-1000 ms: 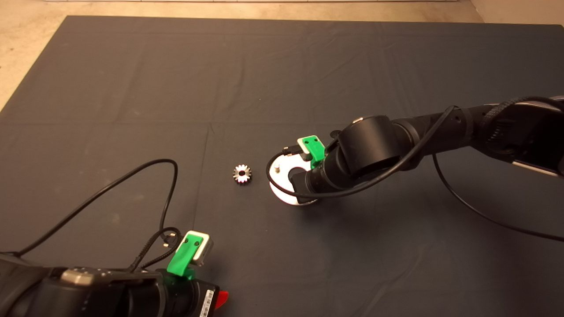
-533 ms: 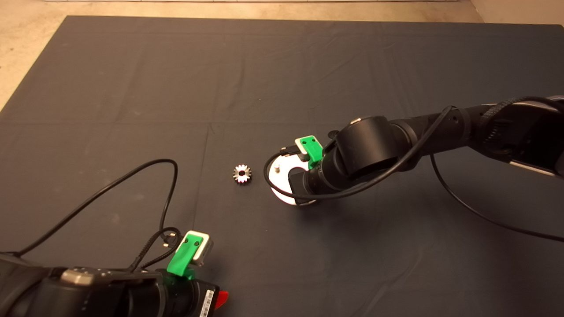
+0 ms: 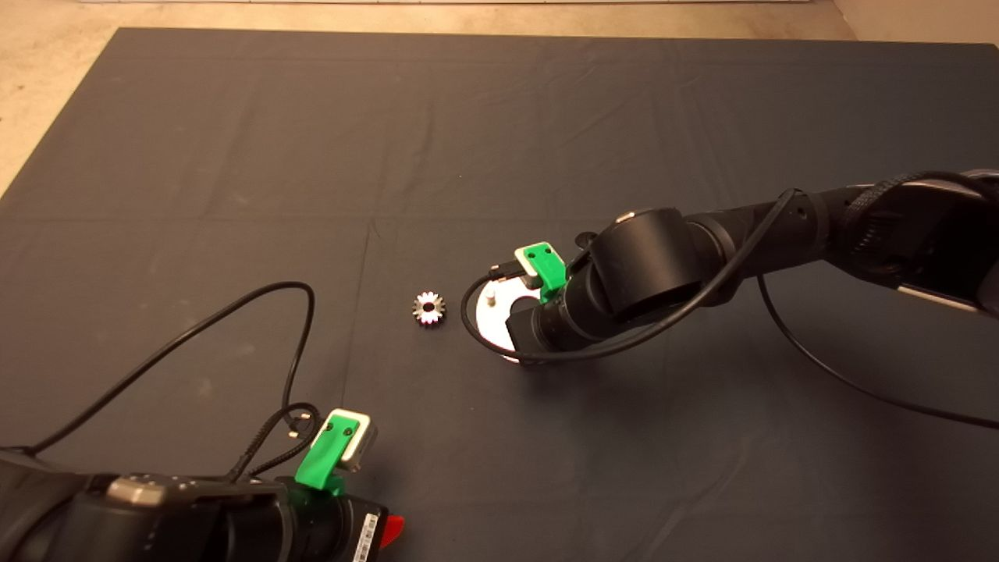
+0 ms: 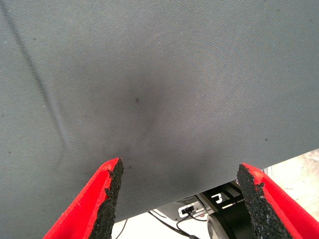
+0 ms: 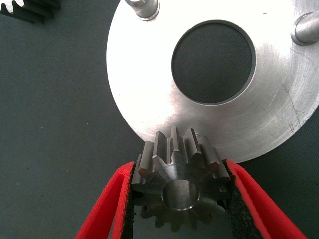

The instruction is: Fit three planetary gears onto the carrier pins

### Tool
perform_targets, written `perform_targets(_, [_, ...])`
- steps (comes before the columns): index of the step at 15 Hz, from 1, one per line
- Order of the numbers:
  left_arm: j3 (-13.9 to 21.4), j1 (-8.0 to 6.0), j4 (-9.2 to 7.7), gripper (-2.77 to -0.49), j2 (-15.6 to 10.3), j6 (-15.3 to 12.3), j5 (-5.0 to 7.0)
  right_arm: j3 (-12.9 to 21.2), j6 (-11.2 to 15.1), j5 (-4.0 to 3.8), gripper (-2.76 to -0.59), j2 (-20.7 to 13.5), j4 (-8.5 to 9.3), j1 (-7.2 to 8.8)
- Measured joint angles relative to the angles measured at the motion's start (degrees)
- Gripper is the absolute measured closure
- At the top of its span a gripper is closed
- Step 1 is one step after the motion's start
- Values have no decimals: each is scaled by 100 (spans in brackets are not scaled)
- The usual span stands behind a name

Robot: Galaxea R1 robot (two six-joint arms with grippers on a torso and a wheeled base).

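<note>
Dark mat (image 3: pixel 234 156) covers the table. R arm reaches in from the right to mat centre; L arm is parked at near-left corner.

Carrier disc (image 5: pixel 149 89), flat shiny round plate w/ big centre hole, lies mid-mat, mostly hidden under the R wrist in head view (image 3: pixel 490 316). Two carrier pins show in R wrist view: one (image 5: pixel 142 7), another (image 5: pixel 306 27), both upright near the rim, both bare. Third pin isn't visible, prob. under the held gear, can't confirm. Head view shows one pin (image 3: pixel 492 297) on the disc's left part.

Right gripper (image 5: pixel 180 199) is clamped on a planetary gear (image 5: pixel 179 186), pads pressing the toothed flanks on opposite sides, bore facing up & clear. Gear hangs over the disc's edge; can't tell if it touches the disc.

A loose gear (image 3: pixel 428 307) sits flat on the mat just left of the disc, apart from it; its edge shows in R wrist view (image 5: pixel 30 10). Third gear isn't seen.

Left gripper (image 4: pixel 179 199) hovers over bare mat, fingers about half open, holding nothing.

Handling, as a judgement: gears look like solid steel, so stiff, dense for their size, not fragile. Polished faces likely slippery, teeth give the pads bite, so grab across the tooth flanks, as now, leaving the bore free. Bore-to-pin fit looks snug; gear should stay level & centred over the pin or it'll likely jam. No gears look installed yet.
</note>
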Motion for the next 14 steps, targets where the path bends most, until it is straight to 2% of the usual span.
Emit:
perform_targets(8, [0, 0, 0, -162, -11, 0, 0, 21, -184, -4, -107, -2, -85, -7])
perform_targets(14, [0, 0, 0, -162, -22, 0, 0, 21, -228, -4, -107, -33, -106, -71])
